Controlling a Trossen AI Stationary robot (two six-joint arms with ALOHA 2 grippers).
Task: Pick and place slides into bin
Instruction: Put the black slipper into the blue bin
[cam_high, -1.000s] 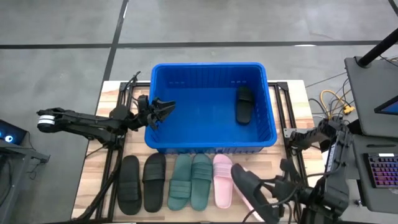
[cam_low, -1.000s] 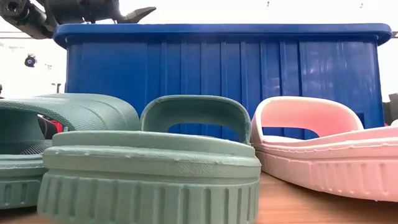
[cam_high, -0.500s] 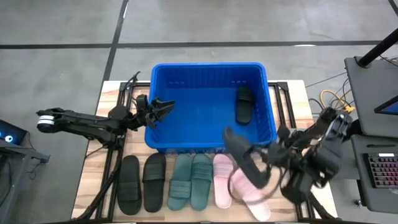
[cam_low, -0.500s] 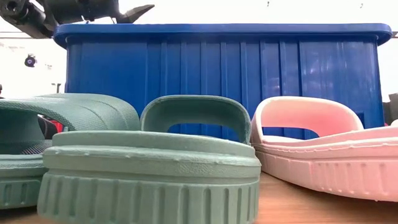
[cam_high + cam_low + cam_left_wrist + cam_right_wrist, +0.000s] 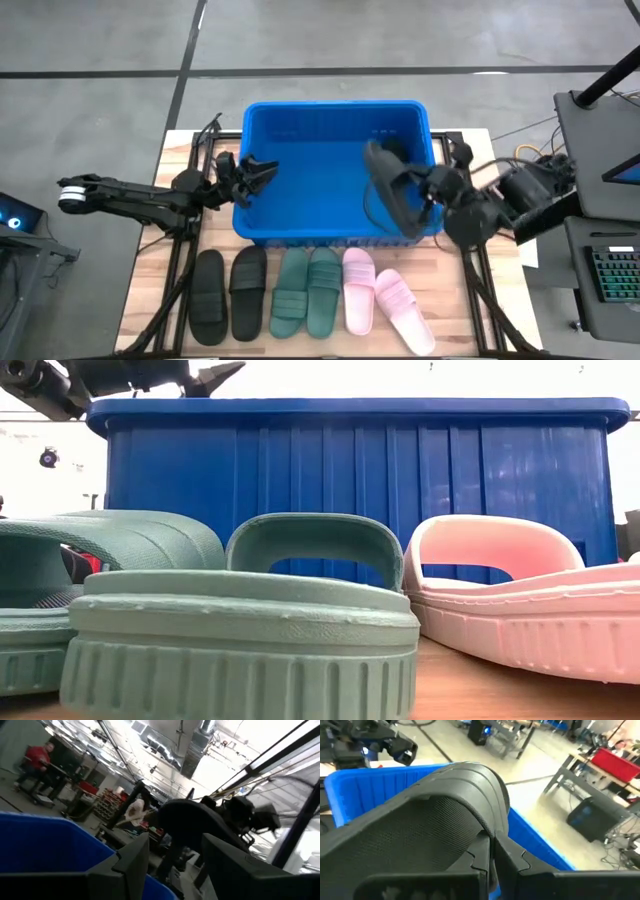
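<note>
Black slide up in the air, hanging over the right half of the bin, toe end pointing toward the bin's middle. Right pincer clamped tight on it at the bin's right wall; in the right wrist view the strap bulges up right in front of the dark fingers, blue rim just behind. So: carry step, slide over the bin but not let go yet.

Another black slide's end peeks out inside the bin behind the carried 1, near the far right corner. Can't see more of it.

Waiting on the counter in front of the bin, a row of 6: black pair at the left, green pair in the middle, pink pair at the right w/ the outer pink 1 angled away. Low view is filled w/ a green slide and a pink slide, bin wall behind.

Left pincer hovers at the bin's left rim, jaws apart, holding nothing.

Next, my call: right arm needs to dip a bit, part its jaws so the slide falls flat beside the 1 already in, w/o catching the rim. Then back for the row, prob. the pinks as they're nearest.
</note>
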